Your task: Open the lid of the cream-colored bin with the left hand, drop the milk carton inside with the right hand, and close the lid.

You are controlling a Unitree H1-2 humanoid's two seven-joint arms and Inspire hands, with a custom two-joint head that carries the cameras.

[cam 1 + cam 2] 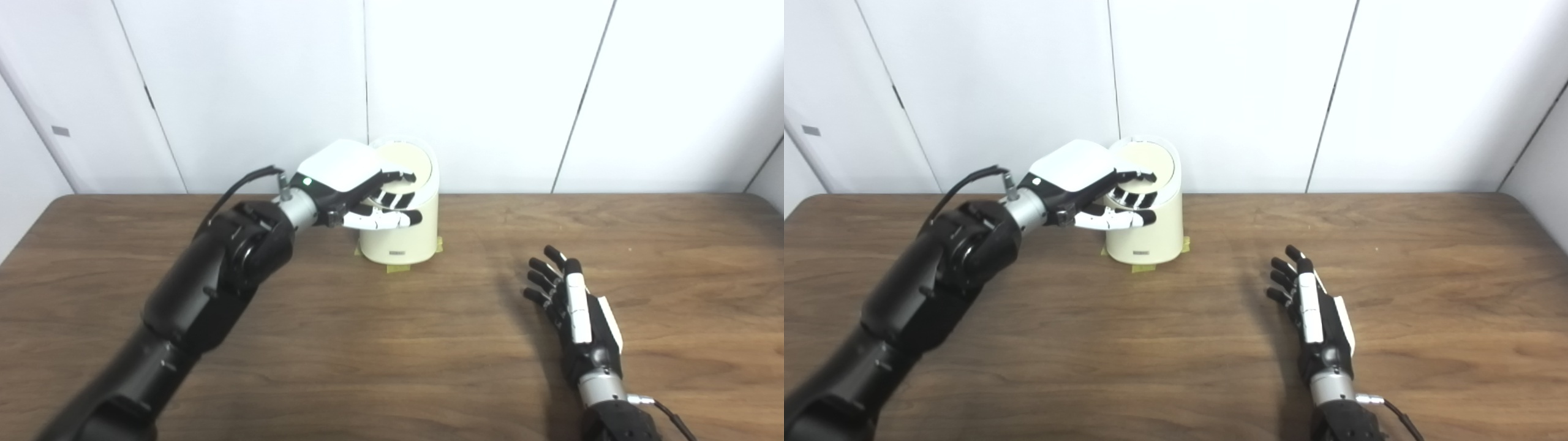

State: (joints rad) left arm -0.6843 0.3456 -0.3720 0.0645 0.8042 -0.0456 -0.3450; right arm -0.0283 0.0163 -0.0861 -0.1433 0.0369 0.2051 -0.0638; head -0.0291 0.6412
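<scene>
The cream-coloured cylindrical plastic bin (401, 236) stands upright at the far edge of the brown wooden table (392, 343), over yellow tape strips (397, 268). The left hand (352, 190) rests at the bin's rim, fingers (392, 218) spread across the round lid (409, 164) (apparently tilted, though the view is unclear). The right hand (1312, 309) lies on the table, fingers extended and apart, holding nothing. No milk carton is visible.

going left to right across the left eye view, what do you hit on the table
left hand → cream bin → right hand
</scene>
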